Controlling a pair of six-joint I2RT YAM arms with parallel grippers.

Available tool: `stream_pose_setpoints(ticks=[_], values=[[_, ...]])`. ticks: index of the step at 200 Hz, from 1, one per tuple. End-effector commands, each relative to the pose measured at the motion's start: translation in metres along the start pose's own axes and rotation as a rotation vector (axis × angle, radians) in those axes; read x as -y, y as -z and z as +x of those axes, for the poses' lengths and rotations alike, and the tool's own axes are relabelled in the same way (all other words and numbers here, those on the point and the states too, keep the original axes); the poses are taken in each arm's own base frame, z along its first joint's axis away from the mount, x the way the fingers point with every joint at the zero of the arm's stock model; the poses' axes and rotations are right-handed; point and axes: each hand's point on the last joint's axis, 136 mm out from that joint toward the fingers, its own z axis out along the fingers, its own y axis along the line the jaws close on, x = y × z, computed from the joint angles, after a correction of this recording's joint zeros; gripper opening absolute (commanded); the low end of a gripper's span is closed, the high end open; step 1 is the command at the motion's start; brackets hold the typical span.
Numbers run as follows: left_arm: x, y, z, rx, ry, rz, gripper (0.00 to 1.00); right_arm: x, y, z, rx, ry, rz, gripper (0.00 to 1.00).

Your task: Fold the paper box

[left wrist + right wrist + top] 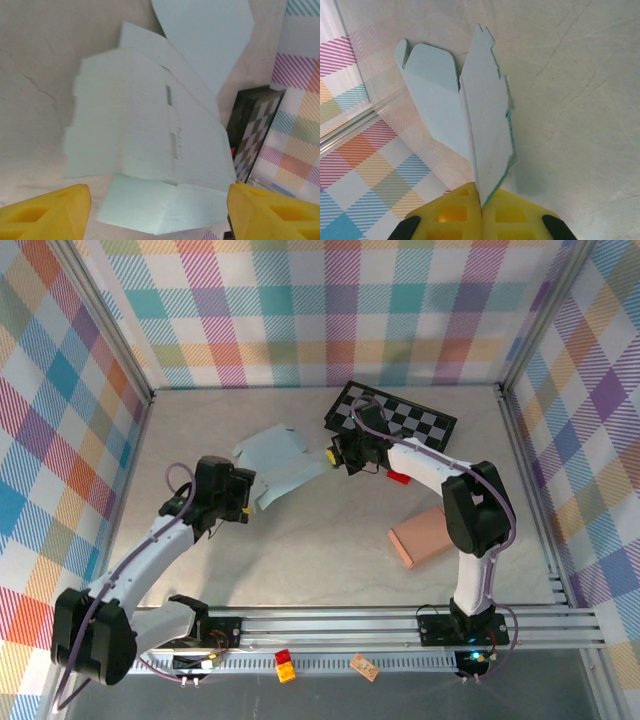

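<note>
Pinching one edge of the pale blue, flattened paper box (487,135), the right gripper (481,212) is seen with its yellow fingers (450,217) pressed together on the card, and a panel is shown edge-on rising from the pinch. The left gripper (160,215) is held spread wide, its yellow fingers (45,212) set well apart at either side of the box's near flap (165,207), and no contact with the card can be made out. Two narrow slots are cut in the broad panel (135,125) beyond that flap. In the top view the paper box (275,465) is held up over the grey table (330,550), left of centre, between the left gripper (247,502) at its near-left end and the right gripper (335,455) at its right end. A black-and-white chequered board (400,418) is placed just behind the right gripper, near the back wall. A small red block (398,477) is found beside the right arm, and a salmon-pink rectangular block (425,535) is set nearer, well apart from the box.
</note>
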Motion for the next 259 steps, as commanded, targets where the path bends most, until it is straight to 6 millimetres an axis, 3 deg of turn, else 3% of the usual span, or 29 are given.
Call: stream_pose_setpoints(ticks=[1, 27, 64, 107, 139, 159, 239, 259], values=[[0.033, 0.015, 0.02, -0.04, -0.063, 0.029, 0.73, -0.02, 0.02, 0.011, -0.013, -0.022, -0.033, 0.0], [0.025, 0.033, 0.034, -0.026, -0.104, -0.025, 0.75, -0.023, 0.021, 0.012, -0.011, -0.043, -0.027, 0.0], [0.02, 0.027, 0.068, -0.07, 0.03, 0.029, 0.75, -0.028, 0.022, 0.012, -0.006, -0.07, -0.031, 0.0], [0.044, 0.002, 0.066, 0.005, 0.117, 0.149, 0.75, -0.027, 0.027, 0.016, -0.005, -0.094, -0.021, 0.0], [0.045, -0.016, 0.066, 0.021, 0.136, 0.146, 0.71, -0.021, 0.029, 0.016, -0.001, -0.119, -0.011, 0.0], [0.046, -0.016, 0.056, 0.076, 0.133, 0.166, 0.61, -0.019, 0.031, 0.017, 0.0, -0.124, -0.004, 0.0], [0.048, -0.02, 0.044, 0.129, 0.144, 0.217, 0.01, -0.014, 0.032, 0.021, -0.022, -0.136, 0.022, 0.0], [0.055, -0.014, 0.041, 0.148, 0.134, 0.238, 0.0, -0.014, 0.033, 0.023, -0.027, -0.13, 0.026, 0.0]])
